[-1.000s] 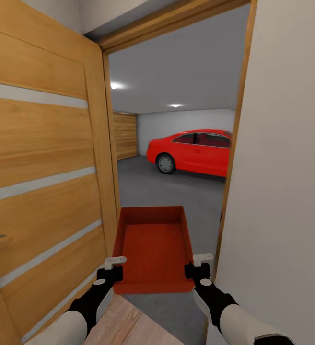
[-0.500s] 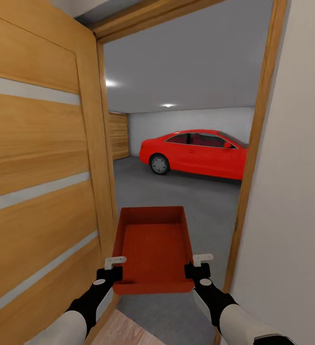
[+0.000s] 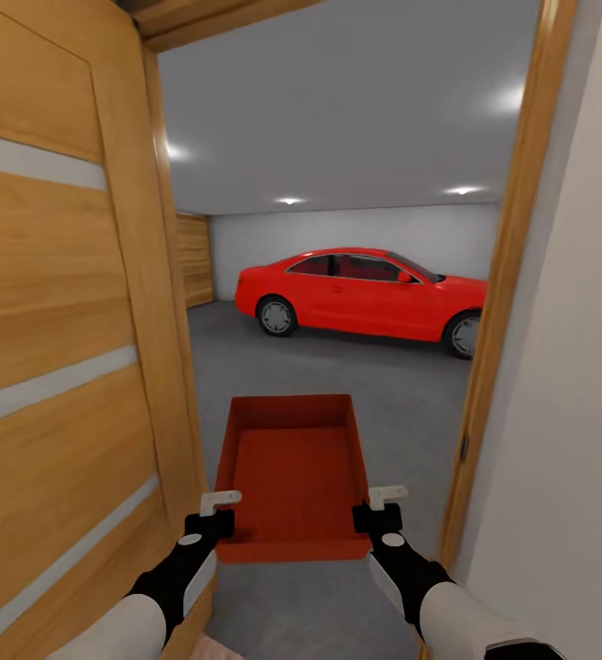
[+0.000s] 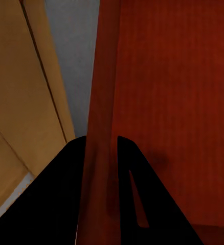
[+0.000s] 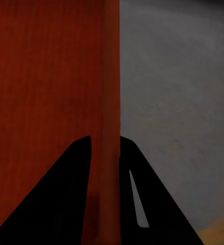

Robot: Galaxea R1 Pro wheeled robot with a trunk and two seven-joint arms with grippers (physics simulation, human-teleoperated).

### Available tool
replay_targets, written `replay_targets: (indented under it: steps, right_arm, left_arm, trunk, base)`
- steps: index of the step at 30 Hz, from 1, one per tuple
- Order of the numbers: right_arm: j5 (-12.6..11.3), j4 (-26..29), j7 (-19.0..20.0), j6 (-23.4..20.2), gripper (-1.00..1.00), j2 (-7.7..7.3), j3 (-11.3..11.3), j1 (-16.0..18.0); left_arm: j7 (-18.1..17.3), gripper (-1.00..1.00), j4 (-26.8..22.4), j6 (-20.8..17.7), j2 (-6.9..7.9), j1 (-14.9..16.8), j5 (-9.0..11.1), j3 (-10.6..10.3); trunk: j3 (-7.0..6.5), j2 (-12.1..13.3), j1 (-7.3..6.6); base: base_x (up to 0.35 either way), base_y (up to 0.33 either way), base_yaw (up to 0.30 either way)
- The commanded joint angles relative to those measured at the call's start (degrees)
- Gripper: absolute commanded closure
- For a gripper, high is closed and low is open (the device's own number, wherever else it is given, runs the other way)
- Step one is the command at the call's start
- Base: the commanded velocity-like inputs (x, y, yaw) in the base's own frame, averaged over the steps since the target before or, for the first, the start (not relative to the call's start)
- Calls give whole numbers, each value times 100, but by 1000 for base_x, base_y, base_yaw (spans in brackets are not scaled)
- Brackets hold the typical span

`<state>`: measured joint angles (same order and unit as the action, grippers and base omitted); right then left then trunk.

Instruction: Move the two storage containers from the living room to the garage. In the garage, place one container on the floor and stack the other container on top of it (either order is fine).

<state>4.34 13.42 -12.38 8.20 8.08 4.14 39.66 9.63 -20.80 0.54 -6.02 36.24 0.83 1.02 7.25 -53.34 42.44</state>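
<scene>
**Container carried at the garage doorway**

One orange-red storage container (image 3: 293, 477) was held level in front of the robot, lidless and empty, its long axis pointing ahead into the garage. The left gripper (image 3: 216, 510) pinched the container's left wall near the near corner; in the left wrist view its two dark fingers (image 4: 66, 194) sat one on each side of that thin wall, pressed onto it. The right gripper (image 3: 381, 505) did likewise on the right wall, fingers (image 5: 66, 199) straddling the wall in the right wrist view.

The container hung above the dark grey concrete floor (image 3: 337, 367), not touching it. An open wooden door (image 3: 62, 321) with pale horizontal stripes stood close along the left side, its edge just beside the container's left wall. The wooden door frame (image 3: 511, 275) and a white wall (image 3: 575, 412) bounded the right side.

Beyond the opening a red car (image 3: 360, 293) was parked side-on before the white back wall, well apart from the container. A slatted wooden door (image 3: 193, 261) showed at the far left. Ceiling lights (image 3: 289, 200) glowed overhead.
</scene>
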Motion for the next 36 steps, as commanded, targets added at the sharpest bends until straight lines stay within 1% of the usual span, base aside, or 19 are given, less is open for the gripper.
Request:
replay_targets:
  steps: [1, 6, 21, 24, 31, 36]
  right_arm:
    - [-15, -24, -48, 14, 100, -32, -69, 5]
    - [-19, -24, -45, 11, 100, -29, -71, 6]
    - [-21, -24, -45, 6, 100, -26, -72, 6]
    - [-21, -24, -45, 14, 100, -26, -72, 6]
    - [-19, -24, -51, 28, 100, -36, -72, 6]
    - [-21, -24, -53, 8, 100, -27, -72, 6]
  left_arm:
    - [39, 100, -21, 244, 224, 6, -65, 62]
    - [39, 100, -21, 244, 224, 6, -65, 61]
    - [39, 100, -23, 244, 224, 6, -65, 62]
    - [60, 100, -25, 250, 224, 6, -65, 58]
    - [91, 100, -32, 258, 224, 6, -65, 57]
    - [95, 100, -47, 261, 224, 6, -66, 53]
  trunk:
    - [9, -6, 4]
    - [9, -6, 4]
    - [9, -6, 4]
    - [9, -6, 4]
    - [9, -6, 4]
    - [9, -6, 4]
  base:
    - [293, 228, -31]
    - [293, 228, -111]
    - [293, 228, -283]
    - [291, 228, -144]
    - [290, 228, -39]
    - [287, 227, -226]
